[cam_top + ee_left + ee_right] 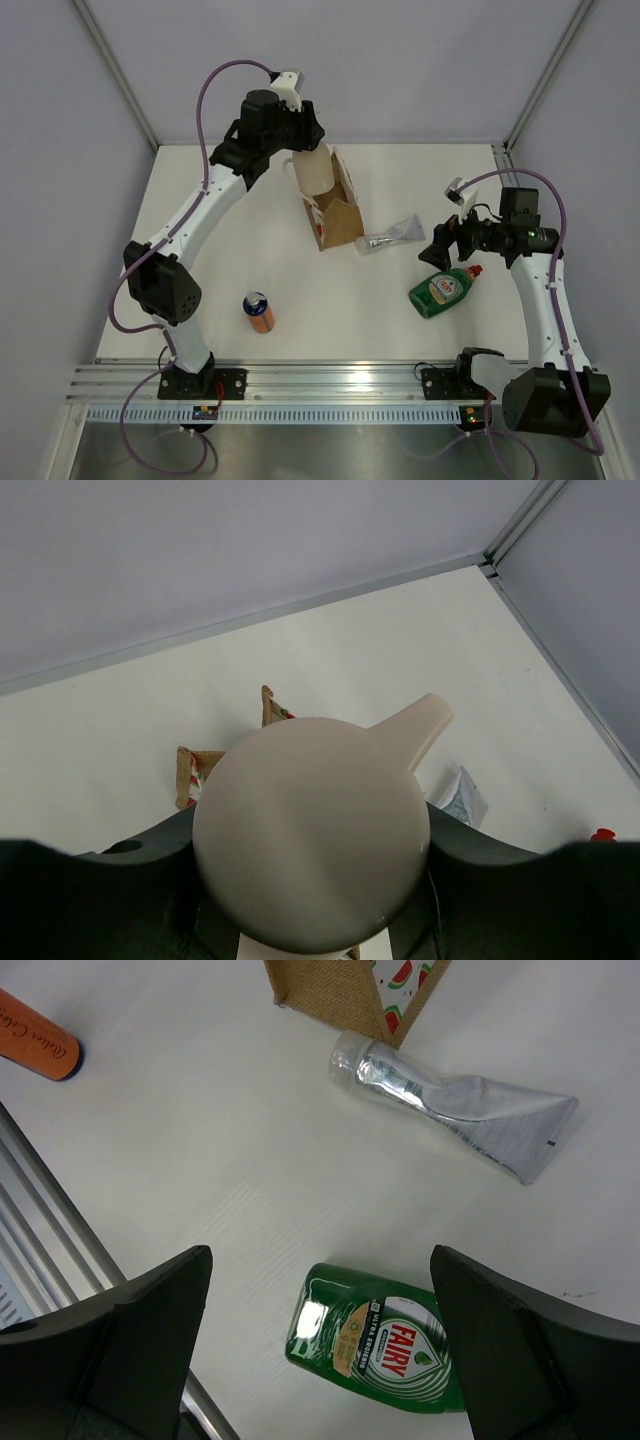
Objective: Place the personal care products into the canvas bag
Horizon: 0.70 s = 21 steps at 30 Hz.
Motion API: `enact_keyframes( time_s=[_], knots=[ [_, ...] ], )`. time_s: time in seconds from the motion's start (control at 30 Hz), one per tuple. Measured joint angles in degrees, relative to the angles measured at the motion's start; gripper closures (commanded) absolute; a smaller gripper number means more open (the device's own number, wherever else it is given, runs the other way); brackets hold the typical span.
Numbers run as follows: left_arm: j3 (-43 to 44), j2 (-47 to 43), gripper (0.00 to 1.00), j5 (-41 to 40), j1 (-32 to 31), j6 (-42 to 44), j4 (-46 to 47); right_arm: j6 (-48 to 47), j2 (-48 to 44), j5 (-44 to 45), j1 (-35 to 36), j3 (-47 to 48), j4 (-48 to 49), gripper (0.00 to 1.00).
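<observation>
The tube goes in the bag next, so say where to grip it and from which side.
Probably from straight above, closing across the squeeze tube at its fuller middle. It lies flat on the table, its far end is crimped thin, and its cap sits close to the canvas bag, leaving little room there.

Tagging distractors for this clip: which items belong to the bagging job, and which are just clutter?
Job:
- pump soap bottle, held over the bag
- squeeze tube, lying beside the bag
- canvas bag

Clutter:
- green Fairy bottle
- orange can
</observation>
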Motion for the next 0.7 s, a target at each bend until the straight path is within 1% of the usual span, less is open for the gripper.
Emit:
enact_keyframes(
  time_s=[0.27,0.47,0.7],
  knots=[
    [1.79,3.06,1.0,0.59,-0.02,0.83,1.03,0.48,0.79,-0.09,-0.02,-0.04,0.33,0.0],
    [7.21,10.58,1.0,0.87,-0.02,0.72,1.64,1.03,2.29,-0.35,-0.02,-0.04,0.39,0.01],
    [6.91,14.14,1.0,-0.76,-0.04,0.52,3.76,1.79,2.4,-1.81,-0.04,-0.02,1.2,0.01]
  ],
)
